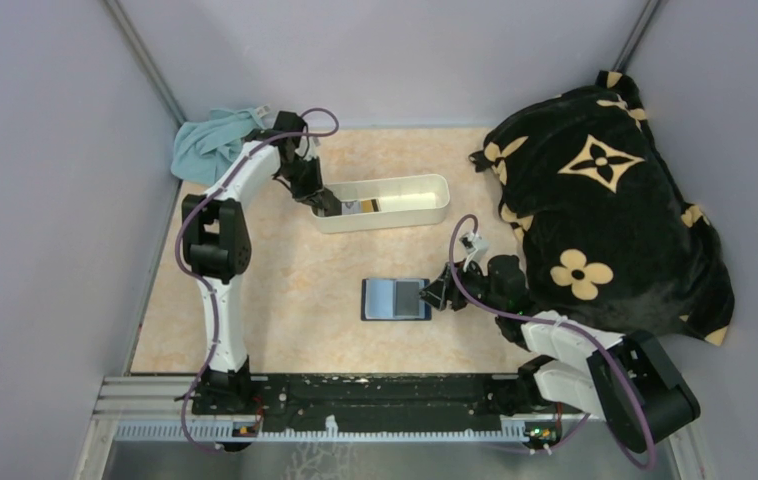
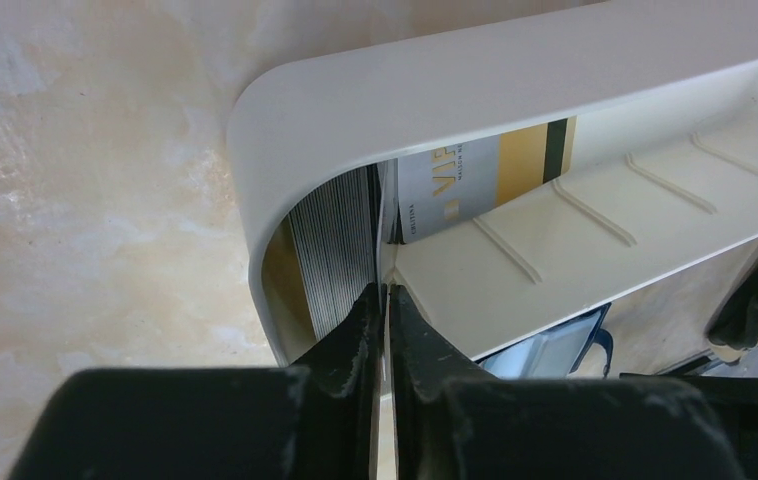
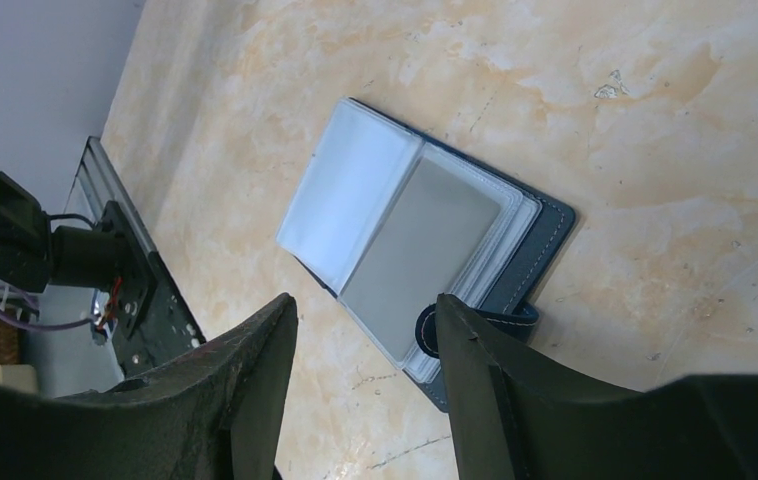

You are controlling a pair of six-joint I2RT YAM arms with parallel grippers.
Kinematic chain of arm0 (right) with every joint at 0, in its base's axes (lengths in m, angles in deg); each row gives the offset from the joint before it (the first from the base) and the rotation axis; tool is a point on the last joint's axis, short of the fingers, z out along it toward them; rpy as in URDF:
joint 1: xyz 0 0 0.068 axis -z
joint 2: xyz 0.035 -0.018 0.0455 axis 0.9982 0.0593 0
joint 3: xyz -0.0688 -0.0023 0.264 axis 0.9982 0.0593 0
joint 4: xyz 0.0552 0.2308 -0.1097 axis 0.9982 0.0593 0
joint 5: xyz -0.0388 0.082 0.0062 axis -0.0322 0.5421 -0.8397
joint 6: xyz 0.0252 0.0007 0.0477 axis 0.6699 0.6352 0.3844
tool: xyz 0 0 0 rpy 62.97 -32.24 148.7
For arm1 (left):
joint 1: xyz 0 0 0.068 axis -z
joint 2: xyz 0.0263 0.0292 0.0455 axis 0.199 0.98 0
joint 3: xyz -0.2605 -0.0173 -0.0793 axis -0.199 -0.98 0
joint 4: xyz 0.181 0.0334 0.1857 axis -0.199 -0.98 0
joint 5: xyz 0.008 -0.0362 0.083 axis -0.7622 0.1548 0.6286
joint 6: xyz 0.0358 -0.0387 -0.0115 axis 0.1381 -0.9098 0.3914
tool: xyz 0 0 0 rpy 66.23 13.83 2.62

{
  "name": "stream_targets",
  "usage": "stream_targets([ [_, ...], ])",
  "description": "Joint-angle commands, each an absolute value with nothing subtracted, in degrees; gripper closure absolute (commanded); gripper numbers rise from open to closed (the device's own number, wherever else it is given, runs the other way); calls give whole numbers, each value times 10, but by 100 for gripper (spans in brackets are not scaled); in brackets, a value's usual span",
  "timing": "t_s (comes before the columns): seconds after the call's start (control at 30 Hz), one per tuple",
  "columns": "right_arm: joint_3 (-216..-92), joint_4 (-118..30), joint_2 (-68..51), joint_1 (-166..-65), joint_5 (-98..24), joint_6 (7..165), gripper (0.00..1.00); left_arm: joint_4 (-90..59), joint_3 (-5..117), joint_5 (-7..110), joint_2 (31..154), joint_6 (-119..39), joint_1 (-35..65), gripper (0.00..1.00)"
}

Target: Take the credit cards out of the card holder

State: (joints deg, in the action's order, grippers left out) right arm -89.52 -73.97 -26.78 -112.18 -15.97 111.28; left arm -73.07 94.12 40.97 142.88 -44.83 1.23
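Observation:
The card holder (image 1: 395,298) lies open mid-table, dark blue with clear sleeves, and a grey credit card (image 3: 425,250) shows in its top sleeve (image 3: 350,185). My right gripper (image 1: 441,294) (image 3: 365,300) hangs open just over the holder's right edge, one fingertip (image 3: 455,320) beside the snap tab (image 3: 515,320). My left gripper (image 1: 327,207) (image 2: 387,290) reaches into the left end of the white tray (image 1: 395,222) (image 2: 515,90). Its jaws are pressed almost together on a thin credit card seen edge-on. A ridged grey card (image 2: 335,250) and a white-and-gold card (image 2: 475,175) stand in the tray.
A black blanket with gold flowers (image 1: 605,200) is heaped at the right, close behind my right arm. A teal cloth (image 1: 210,140) lies in the far left corner. Grey walls close three sides, and the arms' mounting rail (image 1: 355,395) runs along the near edge.

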Motion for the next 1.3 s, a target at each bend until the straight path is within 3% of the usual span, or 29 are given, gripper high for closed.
stream_targets([
  [0.0, -902, -761, -261, -1116, -158, 1101, 46, -718, 938, 414, 1436, -447, 10, 86],
  [0.2, -904, -767, -255, -1116, -156, 1104, 46, -713, 936, 416, 1430, -444, 10, 76],
  [0.7, -912, -756, -269, -1116, -154, 1106, 46, -713, 926, 504, 1336, -441, 11, 71],
  [0.87, -941, -691, -263, -1116, -179, 1068, 46, -528, 766, 400, 1177, -455, 20, 77],
  [0.93, -950, -669, -262, -1117, -187, 1060, 46, -412, 669, 356, 1091, -473, 41, 85],
  [0.97, -953, -667, -262, -1118, -187, 1059, 46, -351, 619, 340, 1054, -475, 61, 97],
  [1.13, -1003, -618, -257, -1157, -223, 1043, 46, -272, 484, 581, 986, -405, 235, 100],
  [1.27, -1033, -607, -239, -1208, -274, 1056, 46, -199, 379, 692, 952, -420, 295, 100],
])
